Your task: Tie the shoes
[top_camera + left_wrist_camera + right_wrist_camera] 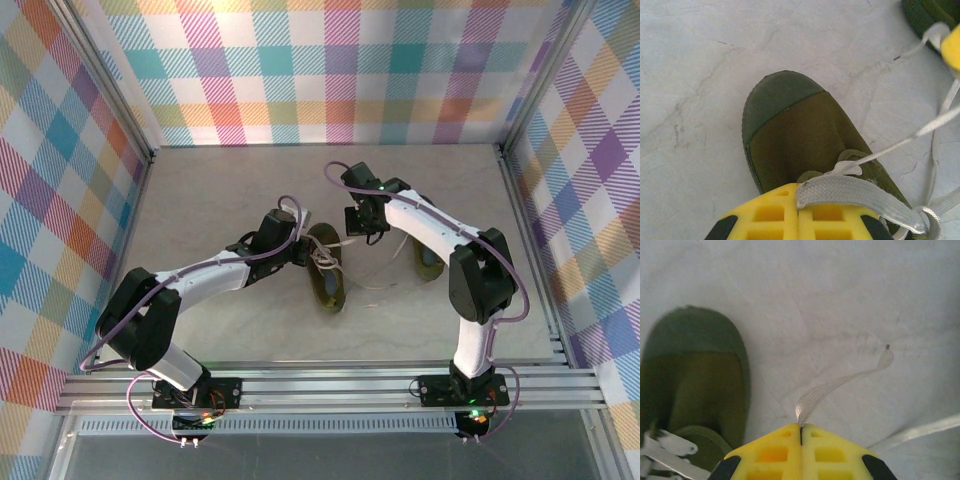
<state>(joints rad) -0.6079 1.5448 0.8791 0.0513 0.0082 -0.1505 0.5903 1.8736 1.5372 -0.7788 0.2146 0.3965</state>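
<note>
Both hands clamped on laces, mid-tie
Left hand (799, 200) pinches flat lace (855, 197) over shoe (800, 135), table (250, 200) centre. Right hand (801, 432), at 1 o'clock, grips near lace end (840, 382); that short tail may slip under tension. Second shoe (428, 262) at 3 o'clock.

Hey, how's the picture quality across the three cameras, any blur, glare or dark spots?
Top external: sharp and evenly lit, only soft shadows under the arms. Left wrist: the shoe is crisp, the left claw at the bottom edge slightly soft. Right wrist: hazy throughout, the table washed out pale, the lace mesh just readable.
</note>
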